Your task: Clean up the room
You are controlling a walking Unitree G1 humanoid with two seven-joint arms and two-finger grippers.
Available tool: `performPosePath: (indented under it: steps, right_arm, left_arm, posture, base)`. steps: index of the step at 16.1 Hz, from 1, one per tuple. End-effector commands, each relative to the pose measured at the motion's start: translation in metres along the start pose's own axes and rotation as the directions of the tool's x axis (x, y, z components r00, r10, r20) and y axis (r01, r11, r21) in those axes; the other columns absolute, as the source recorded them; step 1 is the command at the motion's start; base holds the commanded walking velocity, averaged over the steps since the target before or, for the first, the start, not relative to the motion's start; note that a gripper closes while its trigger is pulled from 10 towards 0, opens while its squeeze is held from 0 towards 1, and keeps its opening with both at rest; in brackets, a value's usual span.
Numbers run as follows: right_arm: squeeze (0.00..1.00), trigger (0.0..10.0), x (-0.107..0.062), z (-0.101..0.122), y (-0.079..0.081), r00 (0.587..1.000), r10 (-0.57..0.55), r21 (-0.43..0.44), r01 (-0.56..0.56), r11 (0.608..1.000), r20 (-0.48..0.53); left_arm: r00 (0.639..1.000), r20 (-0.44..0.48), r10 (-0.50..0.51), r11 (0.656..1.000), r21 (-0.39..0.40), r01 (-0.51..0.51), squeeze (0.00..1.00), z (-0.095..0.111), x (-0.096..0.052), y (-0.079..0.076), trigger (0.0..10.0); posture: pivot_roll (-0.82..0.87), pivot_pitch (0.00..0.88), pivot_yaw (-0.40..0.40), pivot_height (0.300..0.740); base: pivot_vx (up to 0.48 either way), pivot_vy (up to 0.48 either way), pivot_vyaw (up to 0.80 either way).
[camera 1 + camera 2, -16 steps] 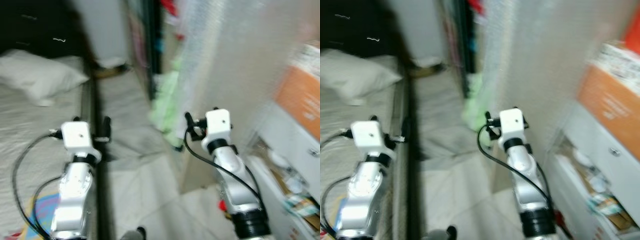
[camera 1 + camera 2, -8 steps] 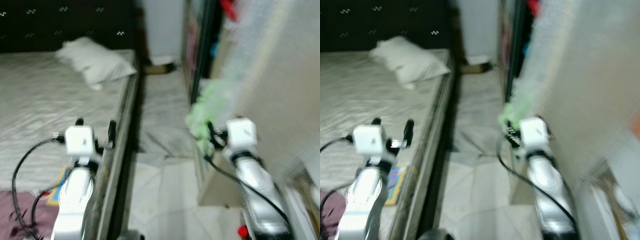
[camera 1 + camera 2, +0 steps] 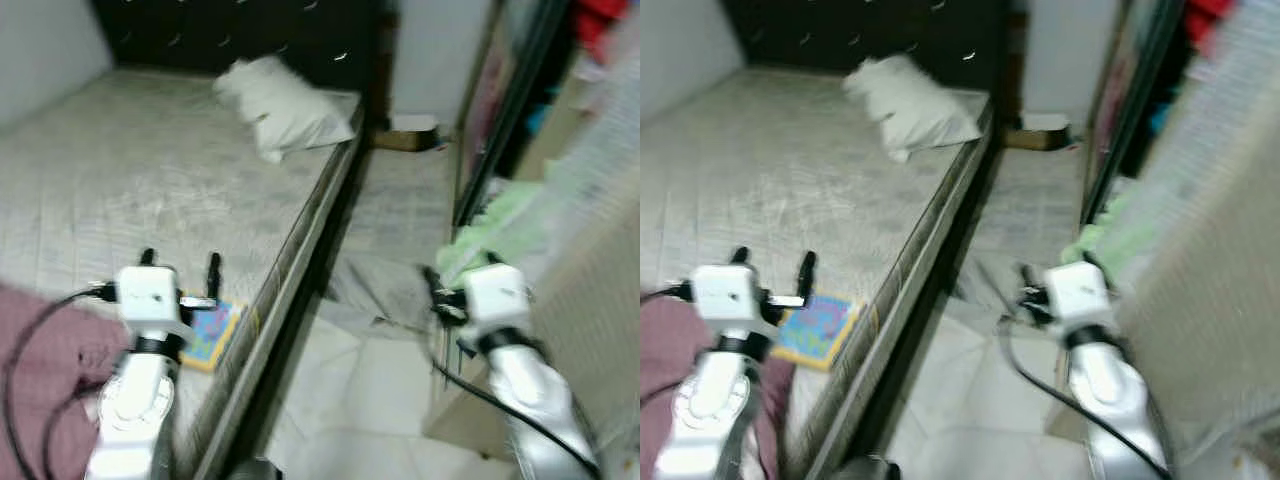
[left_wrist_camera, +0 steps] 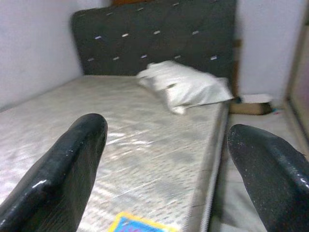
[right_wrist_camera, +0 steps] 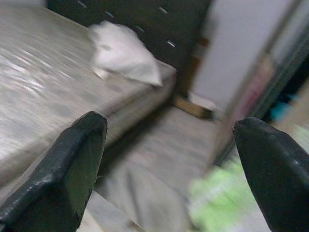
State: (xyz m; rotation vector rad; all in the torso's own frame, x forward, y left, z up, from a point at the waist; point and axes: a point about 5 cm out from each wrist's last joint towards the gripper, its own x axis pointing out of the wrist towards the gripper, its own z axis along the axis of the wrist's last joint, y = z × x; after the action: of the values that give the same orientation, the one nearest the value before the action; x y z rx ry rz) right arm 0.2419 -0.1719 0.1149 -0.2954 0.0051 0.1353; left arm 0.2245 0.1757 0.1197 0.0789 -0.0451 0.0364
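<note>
A bed with a grey mattress [image 3: 150, 190] takes up the left half, with a white pillow [image 3: 280, 110] near its dark headboard [image 4: 159, 41]. A colourful flat book [image 3: 210, 325] lies near the mattress edge, and a maroon cloth [image 3: 45, 370] is bunched at the near left. My left gripper [image 3: 180, 268] is open above the mattress, just short of the book. My right gripper [image 5: 169, 159] is open over the floor strip beside the bed. A grey cloth [image 3: 375, 285] and a green cloth [image 3: 490, 225] lie on the floor.
A narrow tiled floor strip [image 3: 350, 400] runs between the bed and a wardrobe [image 3: 520, 100] with a dark frame on the right. A cardboard box [image 3: 405, 135] sits at the far end of the strip. A pale panel [image 3: 590, 300] stands close on my right.
The view has swung left: the bed now takes up much more of the picture and the shelves on the right have left it. Both grippers stay open and raised as before.
</note>
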Motion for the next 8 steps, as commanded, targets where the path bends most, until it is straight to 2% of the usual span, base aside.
performPosePath:
  steps: [1, 8]
  right_arm:
    - [0.0, 10.0, 0.003, 0.003, -0.002, 1.0, 0.002, -0.008, -0.002, 1.0, 0.01]
    - [0.0, 10.0, 0.036, 0.017, 0.016, 0.998, 0.027, 0.088, -0.033, 0.996, 0.058]
  left_arm:
    - [1.0, 0.006, -0.013, 1.0, -0.007, 0.013, 0.0, 0.003, 0.002, -0.002, 10.0]
    - [1.0, 0.027, 0.009, 1.0, -0.018, -0.009, 0.0, 0.008, 0.011, -0.002, 10.0]
  posture:
    - [0.0, 0.0, 0.016, 0.74]
    - [0.02, 0.0, 0.013, 0.74]
  base:
    - [0.0, 0.0, 0.78]
    - [0.0, 0.0, 0.77]
